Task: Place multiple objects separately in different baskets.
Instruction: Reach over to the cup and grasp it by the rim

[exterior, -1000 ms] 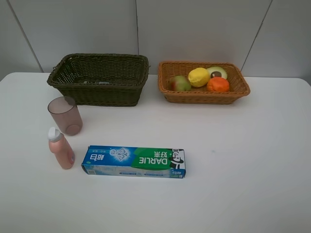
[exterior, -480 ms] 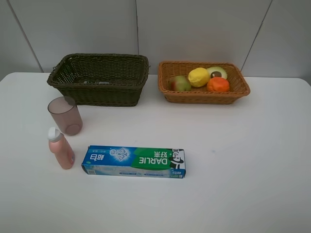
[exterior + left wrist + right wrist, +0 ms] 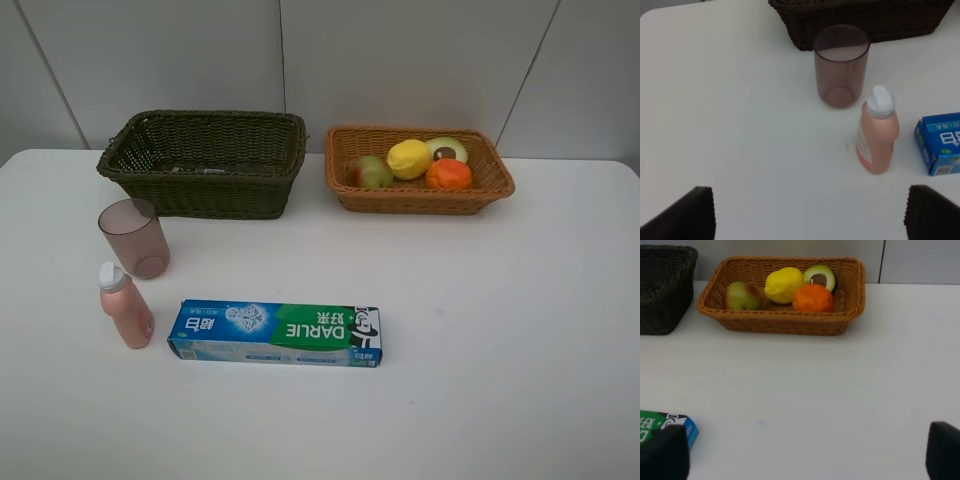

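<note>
My left pincer (image 3: 812,220) is wide open and holds nothing. It hangs over the tabletop (image 3: 500,300). Near in front of it stands the bottle (image 3: 877,132), and behind that the cup (image 3: 841,65), just before the dark basket (image 3: 200,190). My right pincer (image 3: 802,455) is also wide open and empty, and one end of the box (image 3: 275,333) lies near one of its fingers.

I think the bottle is light and smooth and can tip easily, so I would take it on the body, under the white cap. The cup looks thin and stiff, and I would hold it gently across the wall, near the rim. The box is long, light cardboard that can be crushed, so I would grip it across the narrow width, at the middle.

The red-and-green fruit (image 3: 742,295), lemon (image 3: 784,285), avocado (image 3: 819,276) and orange (image 3: 812,297) are already in the tan basket (image 3: 785,322). I judge that the other three things belong in the dark one.

The tabletop is white and smooth, so things may slide on it. Behind the baskets is a pale panelled wall (image 3: 400,60).
</note>
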`<control>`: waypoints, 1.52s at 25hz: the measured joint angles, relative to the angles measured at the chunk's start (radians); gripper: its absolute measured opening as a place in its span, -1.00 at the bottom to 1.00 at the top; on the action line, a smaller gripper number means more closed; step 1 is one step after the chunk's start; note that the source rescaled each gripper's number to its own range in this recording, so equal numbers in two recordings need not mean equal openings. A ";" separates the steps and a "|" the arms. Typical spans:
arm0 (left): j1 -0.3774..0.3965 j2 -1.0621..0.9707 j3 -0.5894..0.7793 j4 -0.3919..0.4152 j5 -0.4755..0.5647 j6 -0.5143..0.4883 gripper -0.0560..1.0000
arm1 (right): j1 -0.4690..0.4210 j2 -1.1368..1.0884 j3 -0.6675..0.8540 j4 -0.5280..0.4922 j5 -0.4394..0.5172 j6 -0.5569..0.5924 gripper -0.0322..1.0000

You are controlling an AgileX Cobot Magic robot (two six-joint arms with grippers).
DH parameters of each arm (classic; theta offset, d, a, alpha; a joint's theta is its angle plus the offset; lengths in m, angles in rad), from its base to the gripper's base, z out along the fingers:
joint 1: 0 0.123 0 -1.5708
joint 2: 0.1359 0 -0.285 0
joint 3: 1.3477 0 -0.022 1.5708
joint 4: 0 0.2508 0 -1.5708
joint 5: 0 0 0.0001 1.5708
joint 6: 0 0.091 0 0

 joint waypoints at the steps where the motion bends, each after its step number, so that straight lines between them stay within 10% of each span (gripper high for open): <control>1: 0.000 0.000 0.000 0.000 0.000 0.000 1.00 | 0.000 0.000 0.000 0.000 0.000 0.000 1.00; 38: 0.000 1.168 -0.569 0.047 -0.164 -0.007 1.00 | 0.000 0.000 0.000 0.000 0.001 0.000 1.00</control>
